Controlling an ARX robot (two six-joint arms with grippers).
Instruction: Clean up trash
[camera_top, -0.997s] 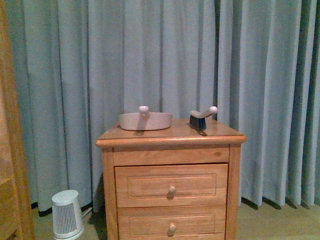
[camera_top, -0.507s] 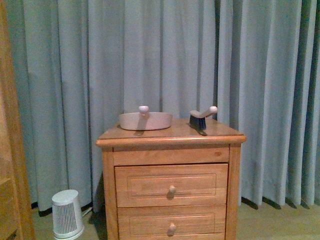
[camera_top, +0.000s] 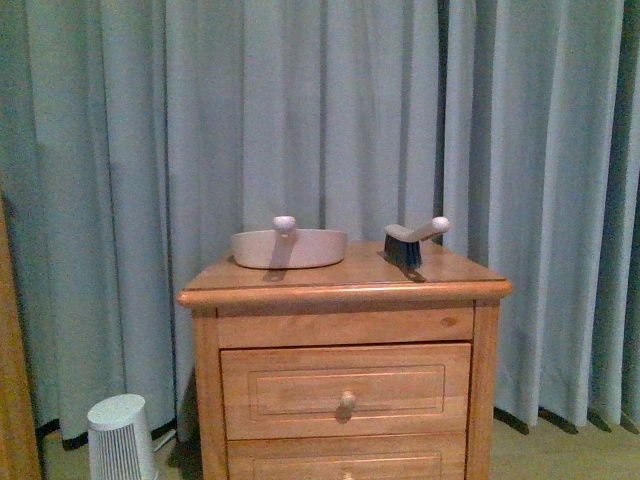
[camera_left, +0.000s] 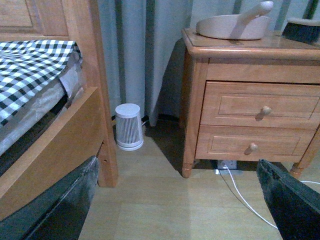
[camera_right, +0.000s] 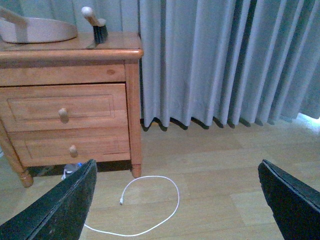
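Observation:
The trash is out of view in every frame. A beige dustpan (camera_top: 288, 248) and a small brush (camera_top: 415, 240) with dark bristles lie on top of the wooden nightstand (camera_top: 345, 292). The left wrist view shows the dustpan (camera_left: 230, 27) and the brush (camera_left: 302, 30) from the left. Over the wooden floor, my left gripper (camera_left: 175, 200) is open with only bare boards between its dark fingers (camera_left: 287, 200). Over the floor to the right of the nightstand (camera_right: 65, 50), my right gripper (camera_right: 175, 200) is also open and holds nothing.
A small white ribbed appliance (camera_left: 128, 126) stands on the floor between the bed frame (camera_left: 90, 100) and the nightstand. A white cable (camera_right: 150, 200) loops over the floor by the nightstand's leg. Grey curtains (camera_top: 330, 120) hang behind.
The front view has drawn closer to the nightstand, which looks larger and sits lower in the frame. The wooden frame at the left edge has mostly slid out of view.

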